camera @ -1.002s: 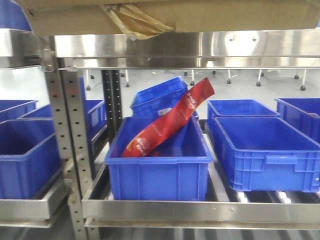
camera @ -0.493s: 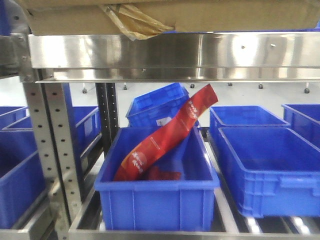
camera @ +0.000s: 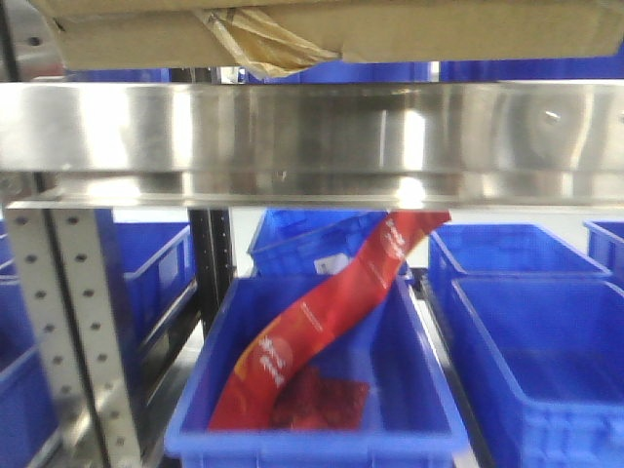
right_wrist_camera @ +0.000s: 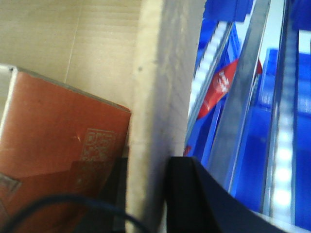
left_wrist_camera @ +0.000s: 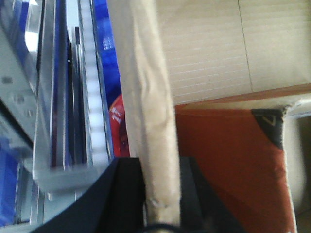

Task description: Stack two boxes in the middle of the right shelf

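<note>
Front view: along the top edge, cardboard box [camera: 439, 34], cut off above and at the right, torn yellowish tape [camera: 255, 39] hanging from its lower face. Just below it, apart by a thin strip of blue, the shelf [camera: 312, 136] front rail, wide and glaring. Under the rail, a blue bin [camera: 312, 444] with a red pouch [camera: 322, 322] leaning in it, pouch top hidden behind the rail. Further bins at right, blurred.

Left wrist view: left claw [left_wrist_camera: 155, 199] closed narrowly on the box's upright wall, outer finger [left_wrist_camera: 119, 194] dark against the cardboard, wall pinched between the two. Inside the box, an orange-brown carton [left_wrist_camera: 228, 165], lower end cut off. Outside the wall, roller track [left_wrist_camera: 92, 97] and steel rails near, a sliver of pouch between. Tight on that side.

Right wrist view: right claw [right_wrist_camera: 148, 199] likewise clamped on the opposite wall, outer finger [right_wrist_camera: 194, 194] plain, inner one dim in shadow. Carton with a printed code beside the inner face. Beyond the wall, slanting steel rail, rollers and blue bins, all smeared; room there hard to judge.
</note>
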You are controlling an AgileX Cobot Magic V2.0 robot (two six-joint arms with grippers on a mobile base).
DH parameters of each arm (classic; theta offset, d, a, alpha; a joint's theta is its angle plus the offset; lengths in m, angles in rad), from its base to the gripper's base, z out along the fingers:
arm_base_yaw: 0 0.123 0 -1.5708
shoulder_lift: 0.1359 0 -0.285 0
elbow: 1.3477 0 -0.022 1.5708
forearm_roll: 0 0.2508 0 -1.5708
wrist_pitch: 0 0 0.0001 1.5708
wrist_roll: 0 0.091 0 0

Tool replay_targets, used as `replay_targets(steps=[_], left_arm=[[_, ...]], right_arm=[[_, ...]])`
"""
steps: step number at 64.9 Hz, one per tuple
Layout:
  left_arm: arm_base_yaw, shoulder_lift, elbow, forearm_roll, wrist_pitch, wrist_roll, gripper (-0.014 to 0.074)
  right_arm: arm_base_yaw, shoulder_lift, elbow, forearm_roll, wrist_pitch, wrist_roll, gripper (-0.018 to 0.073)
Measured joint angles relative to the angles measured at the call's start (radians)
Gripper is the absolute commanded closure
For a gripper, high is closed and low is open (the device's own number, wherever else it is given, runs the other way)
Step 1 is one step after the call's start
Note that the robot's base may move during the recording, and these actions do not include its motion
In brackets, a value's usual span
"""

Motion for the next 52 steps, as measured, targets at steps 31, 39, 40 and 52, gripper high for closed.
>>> replay_targets(steps=[31,39,40,52], left_arm=[[0.0,0.0,0.0,0.0,0.0,0.0,0.0708],[0.0,0.0,0.0,0.0,0.0,0.0,0.0708],[0.0,0.0,0.0,0.0,0.0,0.0,0.0708],[0.0,0.0,0.0,0.0,0.0,0.0,0.0708]], right_arm=[[0.0,0.0,0.0,0.0,0.0,0.0,0.0712],[0.0,0.0,0.0,0.0,0.0,0.0,0.0712],[0.0,0.0,0.0,0.0,0.0,0.0,0.0712],[0.0,0.0,0.0,0.0,0.0,0.0,0.0712]])
